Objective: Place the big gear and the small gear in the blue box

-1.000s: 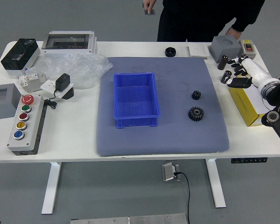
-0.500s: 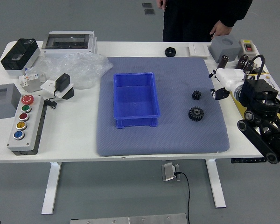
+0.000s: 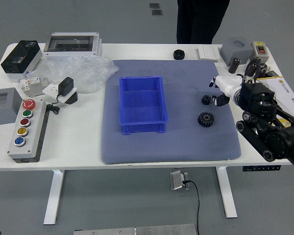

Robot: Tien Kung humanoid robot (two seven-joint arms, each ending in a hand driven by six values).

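Reaches in over the bench (image 3: pixel 73 152) from the right with the right hand (image 3: pixel 229 84), fingers parted wide and holding nothing visible. Hangs just beside the small gear (image 3: pixel 206 100), on the side away from the blue box (image 3: pixel 143 128); cannot tell from this angle about any contact. Has both gears outside the box, to its right on the mat (image 3: pixel 186 149), with the big gear (image 3: pixel 206 119) nearer the robot than the small one.

Looks like the approach for a first pick, most likely of the small gear. Calls next for lining up over it, lowering with fingers astride the teeth, then closing lightly. Needs care not to nudge the big gear, so near by. After a firm grip, calls for a lift above the box's wall before letting go inside.

Shows only the dark-clad legs of a person (image 3: pixel 200 22) beyond the far edge, with no hands in sight.
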